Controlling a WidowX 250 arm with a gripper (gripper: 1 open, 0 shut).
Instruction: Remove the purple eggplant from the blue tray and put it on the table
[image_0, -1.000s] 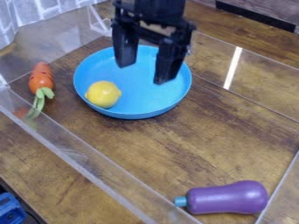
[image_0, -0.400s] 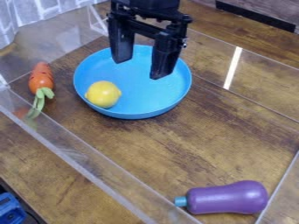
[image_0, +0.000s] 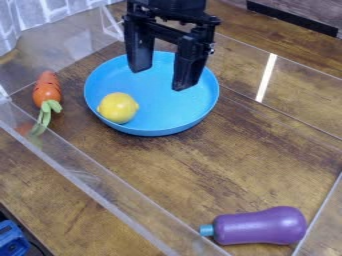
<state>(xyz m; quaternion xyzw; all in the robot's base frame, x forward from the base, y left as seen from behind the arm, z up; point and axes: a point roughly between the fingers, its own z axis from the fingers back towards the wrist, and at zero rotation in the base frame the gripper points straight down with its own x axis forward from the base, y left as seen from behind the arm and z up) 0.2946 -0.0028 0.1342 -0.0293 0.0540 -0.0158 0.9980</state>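
The purple eggplant (image_0: 262, 226) lies on its side on the table (image_0: 160, 180) at the front right, its teal stem cap pointing left. The blue tray (image_0: 187, 115) sits at the back centre and holds a yellow round fruit (image_0: 118, 107). My gripper (image_0: 163, 76) hangs over the tray's far side, pointing down. Its two black fingers (image_0: 191, 72) stand wide apart with nothing between them. The eggplant is far from the gripper and from the tray.
An orange carrot (image_0: 47, 92) with a green top lies left of the tray near the acrylic wall (image_0: 80, 175). Clear acrylic walls run along the table's left, front and right edges. A blue object (image_0: 8, 240) shows outside the front left corner.
The gripper has shifted slightly up and to the left over the tray since the earliest frame. The eggplant, fruit and carrot have stayed put.
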